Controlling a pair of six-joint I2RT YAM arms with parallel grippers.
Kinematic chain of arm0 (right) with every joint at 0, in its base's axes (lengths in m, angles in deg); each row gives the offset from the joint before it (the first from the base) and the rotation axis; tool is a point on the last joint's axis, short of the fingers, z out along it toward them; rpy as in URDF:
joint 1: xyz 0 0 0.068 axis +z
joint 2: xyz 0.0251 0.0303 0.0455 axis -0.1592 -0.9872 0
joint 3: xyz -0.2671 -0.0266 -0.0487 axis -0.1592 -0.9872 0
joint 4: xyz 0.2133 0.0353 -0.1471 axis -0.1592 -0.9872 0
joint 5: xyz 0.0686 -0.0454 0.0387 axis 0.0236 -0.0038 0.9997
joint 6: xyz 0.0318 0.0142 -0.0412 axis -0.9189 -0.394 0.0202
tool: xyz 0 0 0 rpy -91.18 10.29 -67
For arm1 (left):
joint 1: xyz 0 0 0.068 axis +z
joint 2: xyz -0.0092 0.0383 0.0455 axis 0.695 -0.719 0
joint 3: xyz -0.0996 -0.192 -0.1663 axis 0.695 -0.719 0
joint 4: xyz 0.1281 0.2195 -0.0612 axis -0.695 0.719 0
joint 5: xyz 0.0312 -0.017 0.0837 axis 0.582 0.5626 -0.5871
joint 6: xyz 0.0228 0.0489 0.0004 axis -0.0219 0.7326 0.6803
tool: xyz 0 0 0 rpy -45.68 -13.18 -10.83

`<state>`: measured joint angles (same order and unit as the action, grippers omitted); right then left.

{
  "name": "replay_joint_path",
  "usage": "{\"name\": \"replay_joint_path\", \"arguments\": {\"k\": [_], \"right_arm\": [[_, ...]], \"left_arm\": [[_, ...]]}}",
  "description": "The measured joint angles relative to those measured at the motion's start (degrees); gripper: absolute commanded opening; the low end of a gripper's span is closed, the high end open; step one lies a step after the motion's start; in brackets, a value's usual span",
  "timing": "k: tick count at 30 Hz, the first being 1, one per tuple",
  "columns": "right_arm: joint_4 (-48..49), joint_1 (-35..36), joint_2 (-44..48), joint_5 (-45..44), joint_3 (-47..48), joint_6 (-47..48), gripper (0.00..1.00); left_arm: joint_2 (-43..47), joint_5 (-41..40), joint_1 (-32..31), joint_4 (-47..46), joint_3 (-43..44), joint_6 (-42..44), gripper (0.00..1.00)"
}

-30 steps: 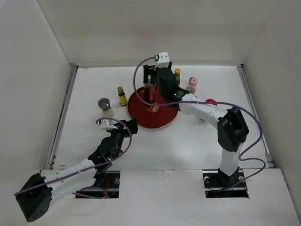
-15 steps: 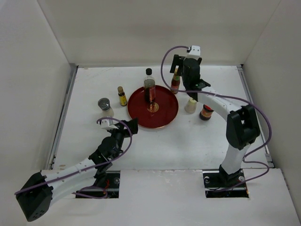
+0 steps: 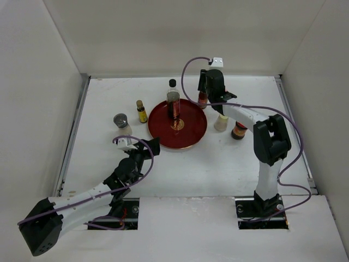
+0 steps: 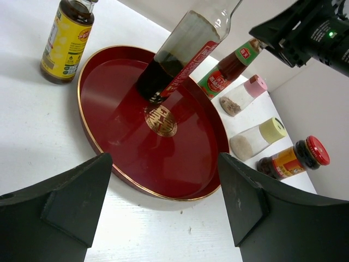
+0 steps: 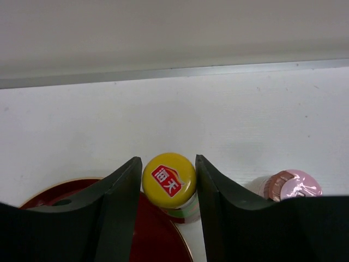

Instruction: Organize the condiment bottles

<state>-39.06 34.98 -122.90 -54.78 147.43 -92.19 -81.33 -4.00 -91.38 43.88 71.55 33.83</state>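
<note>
My right gripper (image 3: 205,91) (image 5: 168,161) is shut on the yellow cap of the red sauce bottle (image 3: 203,100) (image 5: 169,180), which stands just off the back right rim of the round red tray (image 3: 188,136). A tall clear black-capped bottle (image 3: 173,101) (image 4: 182,49) of dark liquid stands alone on the tray. The small yellow-labelled bottle (image 3: 142,111) and the grey-lidded jar (image 3: 121,123) stand left of the tray. The pink-lidded shaker (image 4: 242,94) (image 5: 292,185), a cream-lidded shaker (image 3: 221,121) and the red-lidded jar (image 3: 238,131) stand to its right. My left gripper (image 3: 148,146) (image 4: 163,161) hangs open at the tray's near left rim, holding nothing.
White walls enclose the table on three sides, and the back wall is close behind the red sauce bottle. The right arm's forearm (image 3: 240,113) stretches low over the shakers on the right.
My right gripper has let go of the tall bottle on the tray, swung right to the red sauce bottle and closed on its cap. The left arm has not moved.
</note>
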Motion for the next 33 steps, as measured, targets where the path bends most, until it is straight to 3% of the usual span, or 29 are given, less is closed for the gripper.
{"name": "replay_joint_path", "arguments": {"k": [4,12,20,33], "right_arm": [[0.3,-0.3,-0.1,-0.2,0.0,-0.1,0.32],[3.3,0.0,6.4,-1.7,-7.6,0.6,0.32],[5.3,3.7,13.2,-2.9,-8.7,2.1,0.32],[6.8,10.5,5.6,-2.1,-7.2,1.9,0.37]], "left_arm": [[0.1,0.0,0.2,-0.1,-0.1,0.0,0.77],[-0.8,0.1,0.4,-0.6,-0.1,-0.2,0.77],[-1.2,0.4,0.5,-0.9,-0.1,-0.3,0.77],[-0.2,0.9,0.5,-0.8,-0.1,-0.3,0.77]]}}
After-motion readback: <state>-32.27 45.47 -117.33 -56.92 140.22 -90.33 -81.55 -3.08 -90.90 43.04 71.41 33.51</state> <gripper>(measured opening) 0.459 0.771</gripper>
